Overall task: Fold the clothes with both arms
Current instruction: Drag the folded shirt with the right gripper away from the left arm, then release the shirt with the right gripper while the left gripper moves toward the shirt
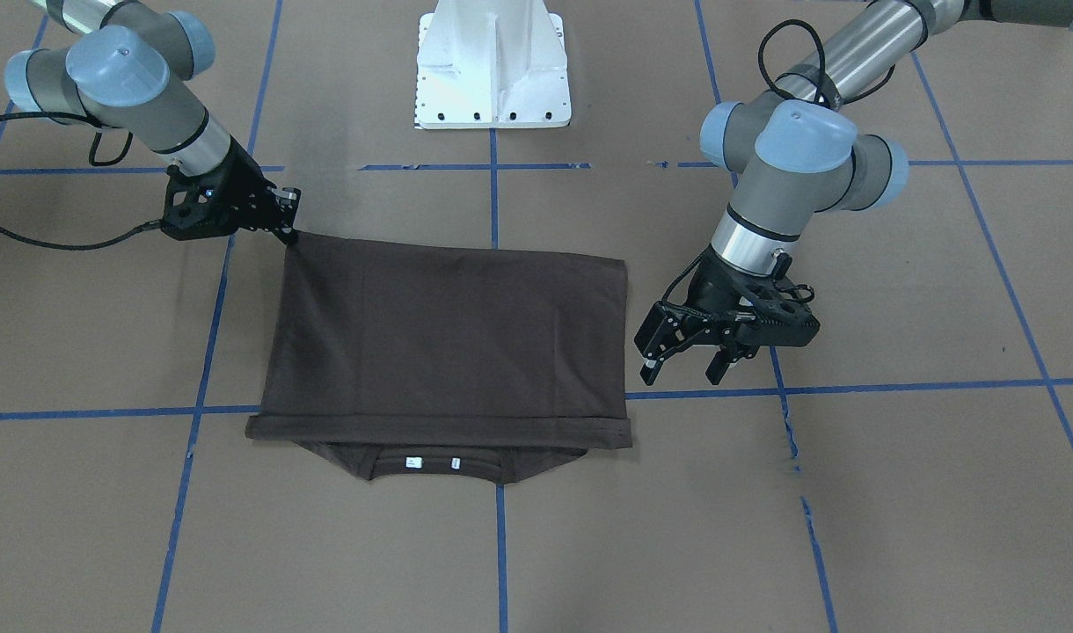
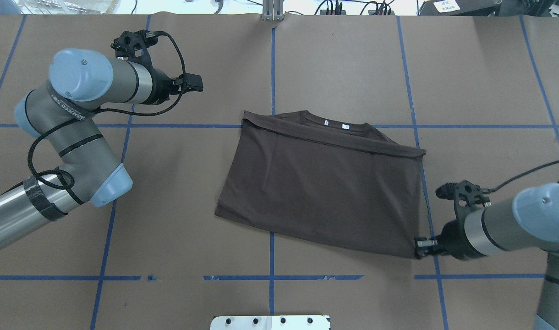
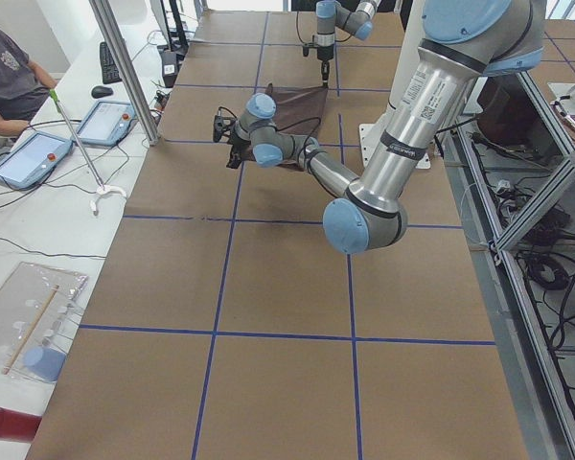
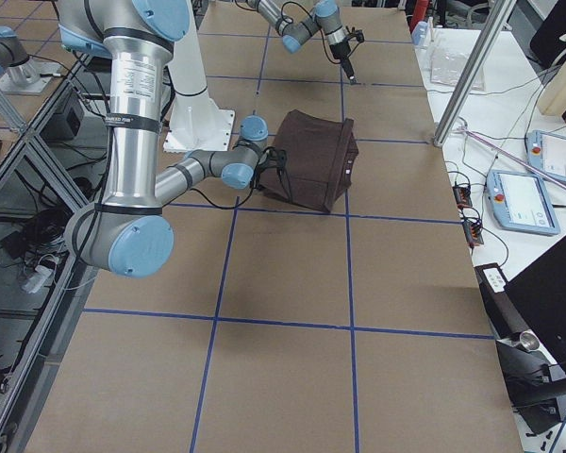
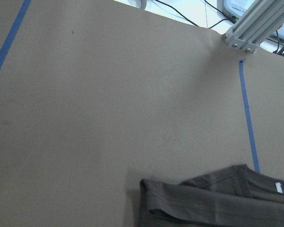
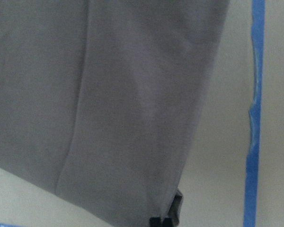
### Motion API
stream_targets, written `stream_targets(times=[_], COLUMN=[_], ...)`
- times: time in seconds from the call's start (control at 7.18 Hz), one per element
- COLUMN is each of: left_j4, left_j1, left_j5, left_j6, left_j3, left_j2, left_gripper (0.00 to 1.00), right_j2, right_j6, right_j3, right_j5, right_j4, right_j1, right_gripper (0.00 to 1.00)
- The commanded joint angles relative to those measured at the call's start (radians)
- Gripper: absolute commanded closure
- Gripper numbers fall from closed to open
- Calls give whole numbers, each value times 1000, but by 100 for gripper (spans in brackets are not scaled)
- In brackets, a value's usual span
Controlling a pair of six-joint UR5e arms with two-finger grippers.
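The dark brown T-shirt (image 1: pixel 448 334) lies folded on the brown table, its collar with white tags (image 1: pixel 431 463) poking out on the side far from the robot. It also shows in the overhead view (image 2: pixel 320 192). My right gripper (image 1: pixel 288 232) is shut on the shirt's near corner, low at the table; it shows in the overhead view (image 2: pixel 419 245) too. My left gripper (image 1: pixel 682 369) is open and empty, hovering just beside the shirt's opposite edge, apart from it. The left wrist view shows the collar end of the shirt (image 5: pixel 213 198). The right wrist view is filled by cloth (image 6: pixel 109 104).
The white pedestal base (image 1: pixel 492 66) stands at the robot's side of the table. Blue tape lines (image 2: pixel 271 68) grid the brown surface. In the exterior left view a seated person (image 3: pixel 10 77) and tablets (image 3: pixel 29 158) are beside the table.
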Motion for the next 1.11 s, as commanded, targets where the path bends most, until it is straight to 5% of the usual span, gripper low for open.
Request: stream_targets(times=[0.0, 0.14, 0.56, 0.7, 0.97], left_j4=[2, 2, 29, 60, 151], left_j1=[5, 8, 23, 84, 205], left_j5=[-2, -2, -121, -121, -100], left_j6=[1, 0, -37, -131, -351], left_j3=[-35, -48, -80, -135, -221], left_j2=[2, 2, 43, 68, 74], left_gripper=[0, 0, 0, 0, 0], right_j2=[-133, -127, 21, 93, 172], right_j6=[0, 0, -2, -8, -372], right_j3=[133, 137, 101, 60, -55], right_j5=[-15, -47, -324, -317, -238], right_j4=[5, 8, 4, -1, -6], right_j1=[-181, -233, -209, -106, 44], right_gripper=[100, 4, 0, 0, 0])
